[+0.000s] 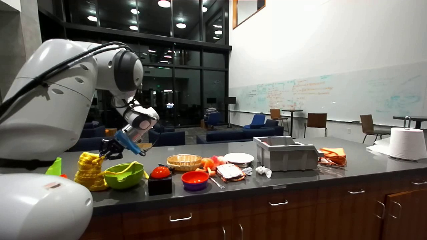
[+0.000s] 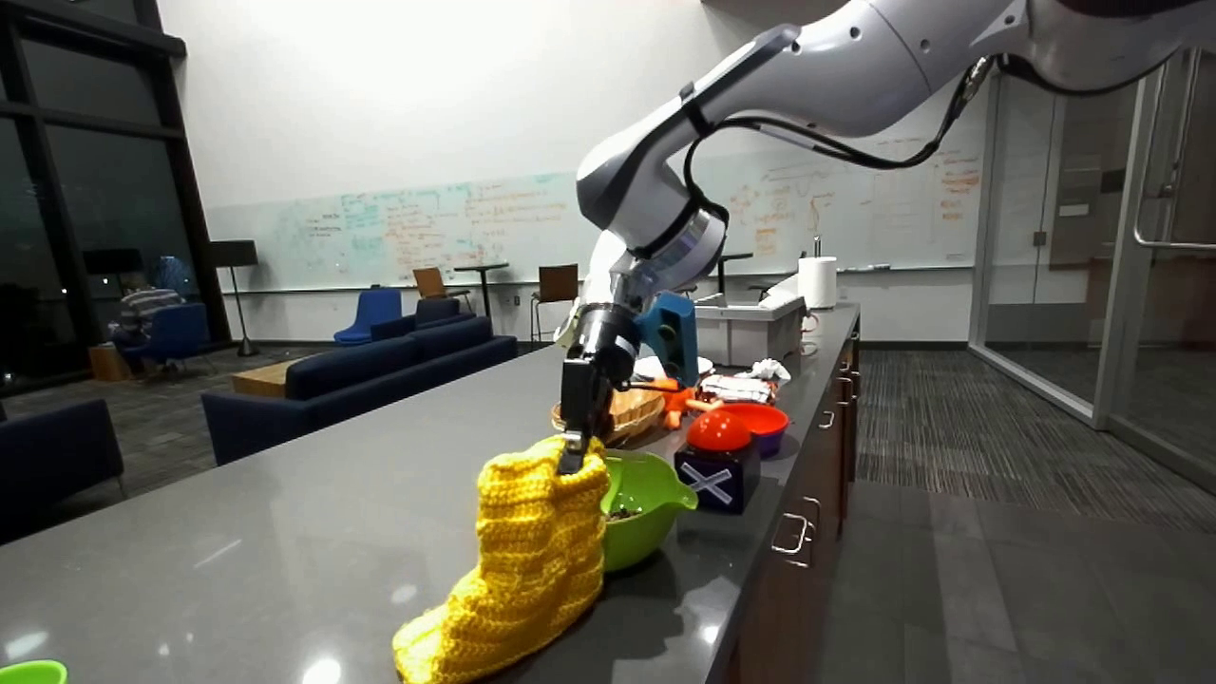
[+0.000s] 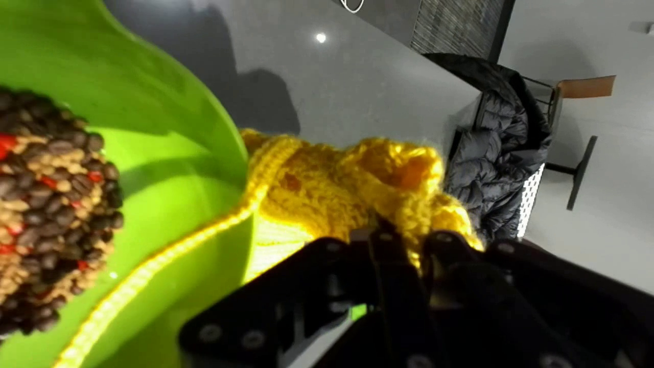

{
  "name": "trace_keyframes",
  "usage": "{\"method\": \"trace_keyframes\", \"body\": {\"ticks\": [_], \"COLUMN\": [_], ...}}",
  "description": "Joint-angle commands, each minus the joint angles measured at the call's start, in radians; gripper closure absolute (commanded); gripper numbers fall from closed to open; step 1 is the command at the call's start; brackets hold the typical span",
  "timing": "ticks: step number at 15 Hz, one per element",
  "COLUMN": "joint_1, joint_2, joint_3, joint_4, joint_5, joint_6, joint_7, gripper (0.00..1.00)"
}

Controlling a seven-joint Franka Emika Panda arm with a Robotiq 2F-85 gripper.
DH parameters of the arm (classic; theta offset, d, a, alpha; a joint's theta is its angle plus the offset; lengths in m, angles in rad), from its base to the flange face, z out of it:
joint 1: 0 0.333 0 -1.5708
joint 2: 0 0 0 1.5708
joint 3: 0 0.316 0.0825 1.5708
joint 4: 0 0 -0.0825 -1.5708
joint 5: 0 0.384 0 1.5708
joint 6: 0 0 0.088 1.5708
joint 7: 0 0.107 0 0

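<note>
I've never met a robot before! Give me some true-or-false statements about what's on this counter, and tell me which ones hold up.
1. The gripper pinches the top of the yellow knitted boot. True.
2. The yellow knitted boot lies knocked over on its side. False: it stands upright on the counter.
3. A yellow cord crosses the green bowl. True.
4. The green bowl is empty. False: it holds a mix of dark, pale and red bits.
5. A red dome tops a black box. True.

Yel. ribbed knit item (image 2: 534, 551); plain grn. bowl (image 1: 125, 180).
</note>
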Motion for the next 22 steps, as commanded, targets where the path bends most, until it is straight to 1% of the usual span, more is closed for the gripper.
{"method": "trace_keyframes", "body": {"ticks": [1,4,10,11,16,22], "joint_1": [0.002,0.001,0.002,0.005,0.01,0.01], "joint_2": [-0.019,-0.02,-0.023,-0.023,-0.029,-0.022], "joint_3": [-0.04,-0.053,-0.057,-0.057,-0.058,-0.056], "joint_4": [-0.051,-0.064,-0.059,-0.057,-0.055,-0.062], "joint_5": [-0.006,-0.005,-0.002,-0.003,-0.011,-0.044], "joint_6": [-0.013,-0.014,0.013,0.026,0.094,0.313], "joint_7": [0.051,0.073,0.088,0.086,0.079,0.051], "gripper": [0.63,0.44,0.02,0.0,0.0,0.0]}}
